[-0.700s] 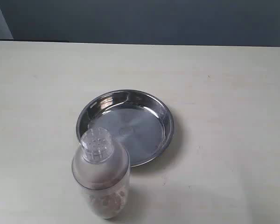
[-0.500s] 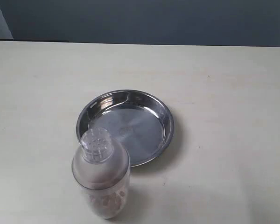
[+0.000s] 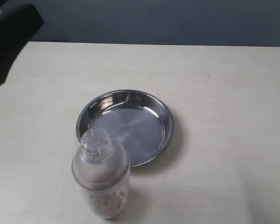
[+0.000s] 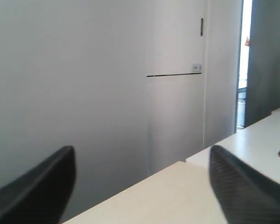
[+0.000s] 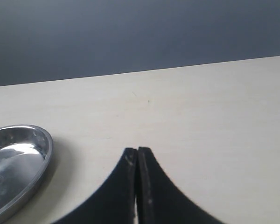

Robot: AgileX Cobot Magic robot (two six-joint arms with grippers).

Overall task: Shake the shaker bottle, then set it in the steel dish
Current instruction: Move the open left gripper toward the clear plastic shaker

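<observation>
On the worktop, the shaker bottle is stood upright just beside the steel dish, maybe touching its rim. The left claw is spread apart; the right claw is pressed together, empty. The tall bottle could be tipped if bumped high up.

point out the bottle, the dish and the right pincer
bottle (image 3: 101, 171): exterior view, on its frosted shoulder
dish (image 3: 136, 131): exterior view, on its bare flat base
right pincer (image 5: 137, 152): right wrist view, where its shut tips meet
</observation>
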